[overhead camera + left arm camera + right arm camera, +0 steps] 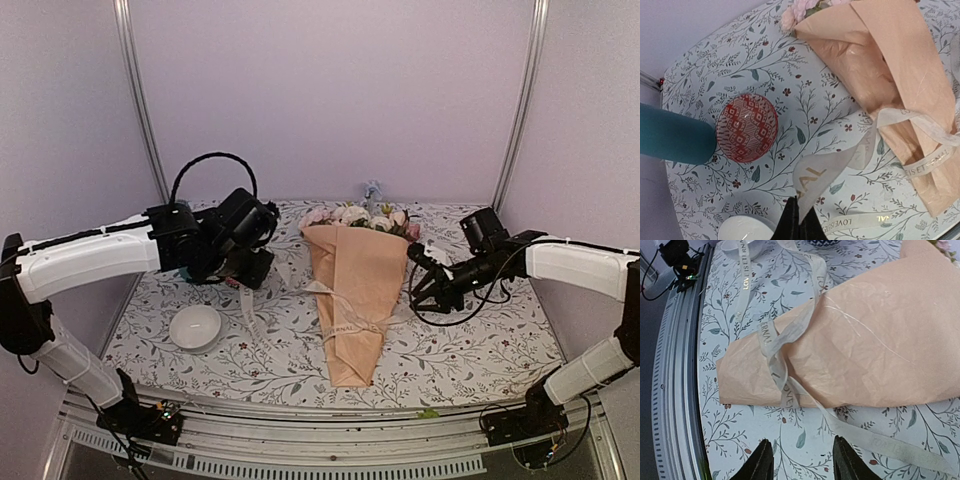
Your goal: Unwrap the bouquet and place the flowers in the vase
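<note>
The bouquet (352, 290) lies mid-table in peach paper (875, 335), with its flowers (362, 217) at the far end. A pale printed ribbon (774, 347) is tied round the narrow end. One ribbon tail (840, 165) runs left to my left gripper (799, 201), which is shut on its end well above the cloth. Beside the bouquet's right side, my right gripper (802, 454) is low with its fingers (761, 460) apart; another tail (880, 442) passes just past its right finger. The teal vase (670, 137) stands at the left by my left arm.
A red patterned dish (747, 127) sits next to the vase. A white bowl (195, 327) is near the front left. The metal rail (670, 390) marks the table's near edge. A floral cloth (470, 350) covers the table.
</note>
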